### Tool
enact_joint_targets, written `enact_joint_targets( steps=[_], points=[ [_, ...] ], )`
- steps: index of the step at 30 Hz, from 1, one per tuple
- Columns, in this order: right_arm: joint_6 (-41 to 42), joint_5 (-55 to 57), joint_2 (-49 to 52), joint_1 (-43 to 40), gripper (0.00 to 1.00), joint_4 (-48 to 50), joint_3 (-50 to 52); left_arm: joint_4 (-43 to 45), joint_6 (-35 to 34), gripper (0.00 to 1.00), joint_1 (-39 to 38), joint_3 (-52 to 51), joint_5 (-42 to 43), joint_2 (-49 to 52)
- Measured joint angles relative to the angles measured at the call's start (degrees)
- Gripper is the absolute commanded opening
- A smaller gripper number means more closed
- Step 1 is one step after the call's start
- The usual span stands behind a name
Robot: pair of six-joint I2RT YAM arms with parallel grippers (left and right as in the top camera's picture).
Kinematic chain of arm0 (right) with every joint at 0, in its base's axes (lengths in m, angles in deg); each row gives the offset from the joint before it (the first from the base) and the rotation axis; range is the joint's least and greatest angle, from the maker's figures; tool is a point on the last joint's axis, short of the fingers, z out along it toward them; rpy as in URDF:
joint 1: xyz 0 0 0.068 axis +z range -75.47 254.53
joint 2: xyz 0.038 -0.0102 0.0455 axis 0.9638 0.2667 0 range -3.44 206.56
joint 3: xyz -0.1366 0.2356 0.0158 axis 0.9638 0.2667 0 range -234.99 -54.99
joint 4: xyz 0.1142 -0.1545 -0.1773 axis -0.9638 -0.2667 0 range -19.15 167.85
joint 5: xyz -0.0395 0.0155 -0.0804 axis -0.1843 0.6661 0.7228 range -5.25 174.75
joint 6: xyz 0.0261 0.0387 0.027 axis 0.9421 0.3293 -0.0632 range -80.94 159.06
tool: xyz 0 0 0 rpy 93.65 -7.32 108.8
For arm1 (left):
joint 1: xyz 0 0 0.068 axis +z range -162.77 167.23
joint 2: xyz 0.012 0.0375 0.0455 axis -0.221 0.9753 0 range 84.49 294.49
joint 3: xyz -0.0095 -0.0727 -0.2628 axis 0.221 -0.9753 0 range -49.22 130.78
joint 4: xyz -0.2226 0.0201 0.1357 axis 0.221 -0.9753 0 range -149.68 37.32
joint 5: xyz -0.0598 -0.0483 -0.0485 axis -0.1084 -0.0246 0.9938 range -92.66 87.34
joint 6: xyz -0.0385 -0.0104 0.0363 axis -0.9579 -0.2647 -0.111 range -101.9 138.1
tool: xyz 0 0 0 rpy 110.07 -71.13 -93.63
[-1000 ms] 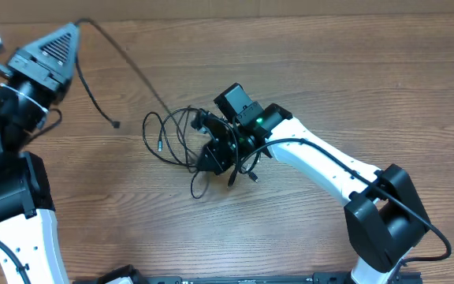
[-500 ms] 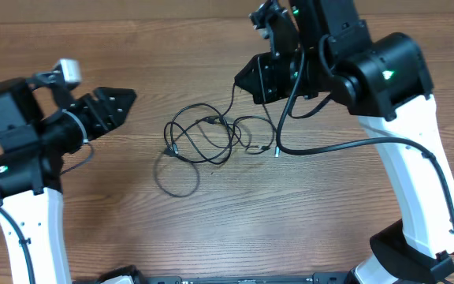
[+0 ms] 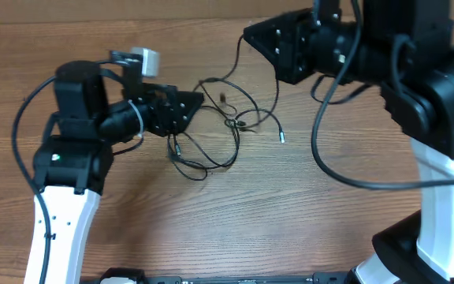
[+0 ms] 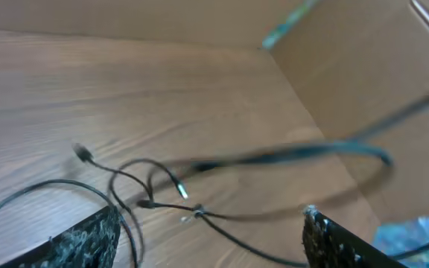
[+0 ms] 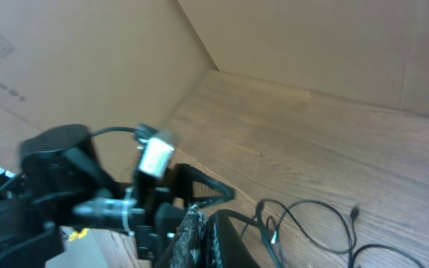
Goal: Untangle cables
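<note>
Pincer states first. Left pincer [image 4: 211, 216]: spread wide. In its wrist view the two fingers [image 4: 88, 240] sit at the bottom corners with an open gap between them, and nothing is clamped there. Right pincer [image 5: 205, 223]: pressed together, with the tips meeting in its own wrist view. I cannot tell whether a strand is caught between them.

Cables [image 3: 231, 122] – thin black wires lying on the wooden desk [image 3: 251, 213], roughly midway between the two arms.
- A small knot sits at the centre of the tangle, where several strands cross.
- One large loop sags below and to the left of the knot, towards the near edge of the desk.
- One free plug end [image 3: 282, 140] lies to the right of the knot, clear of the loops.
- Two strands run from the tangle up towards the right pincer, which is above the far side of the desk. Their upper ends vanish under its black body.

Left arm [image 3: 69, 166] reaches in from the left, its pincer pointing right. Seen from overhead, the tips overlap the left edge of the tangle – touching or only hovering, I cannot tell. The left wrist view shows strands and a plug on the desk between the spread fingers, and a blurred dark strand arcs across closer to the lens.

Right arm [image 3: 440, 87] fills the upper right of the overhead view. A cardboard wall [image 5: 311, 37] stands behind the desk.
</note>
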Motion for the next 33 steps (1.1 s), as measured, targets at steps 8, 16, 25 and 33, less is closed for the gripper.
enact_joint_targets(
  steps=[8,16,25,33],
  points=[
    [-0.7,0.5,1.5,0.0,0.04,-2.7,0.7,2.1,0.6,0.69,-7.2,0.0,0.0,8.7],
    [-2.1,2.4,1.5,0.0,0.04,-4.9,0.9,18.5,1.0,0.71,-8.7,0.0,6.2,10.1],
    [-3.0,2.4,1.5,0.0,0.04,-5.3,0.9,26.2,1.4,0.73,-9.9,0.0,13.9,10.1],
    [-3.0,3.8,1.5,0.0,0.04,-6.4,0.9,34.3,1.5,0.73,-7.3,0.0,26.3,10.1]
  ],
)
